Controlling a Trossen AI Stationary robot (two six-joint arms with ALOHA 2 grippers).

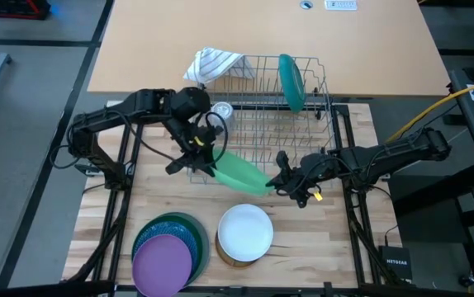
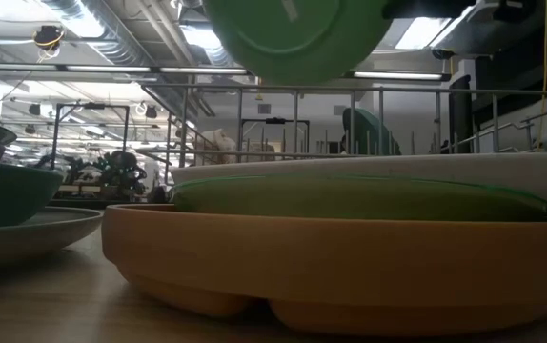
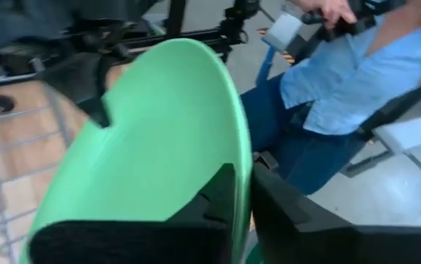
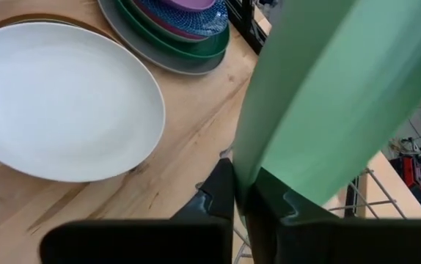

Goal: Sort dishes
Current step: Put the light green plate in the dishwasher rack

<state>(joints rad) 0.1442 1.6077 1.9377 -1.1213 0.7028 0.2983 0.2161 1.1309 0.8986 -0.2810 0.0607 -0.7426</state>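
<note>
Spanning both grippers, green plate (image 1: 244, 172) hangs tilted above table (image 1: 336, 247), at rack (image 1: 262, 115) front edge. Left gripper (image 1: 208, 167) jaws clamped on its one rim; right gripper (image 1: 277, 185) jaws clamped on opposite rim. Below right jaws: white plate (image 1: 245, 231) on stack; purple-topped stack (image 1: 164, 260) beside. Teal plate (image 1: 291, 81) upright in rack, beyond both jaws.

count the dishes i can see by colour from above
light green plate, held by both grippers: 1
teal plate standing in the rack: 1
white plate: 1
purple plate, top of the stack: 1
Total clearly countable: 4; dishes under the purple and white plates are too hidden to count.
</note>
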